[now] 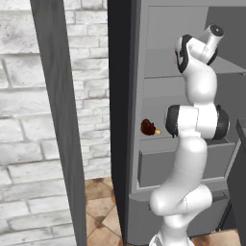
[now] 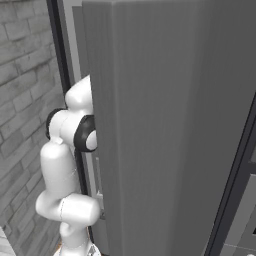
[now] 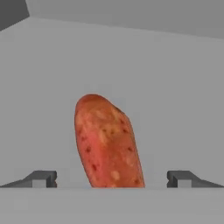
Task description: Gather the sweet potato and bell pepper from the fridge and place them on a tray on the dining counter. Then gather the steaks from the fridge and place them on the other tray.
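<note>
In the hand view, the gripper stands wide open, its two dark fingertips low at either side of the frame, with the sweet potato rising between them at centre on a grey shelf of the fridge. The tips do not touch it. In the left base view, the arm reaches into the open fridge at upper right; a small dark brown item lies on a shelf at mid-frame. The fridge door blocks most of the right base view, beside a brick wall.
</note>
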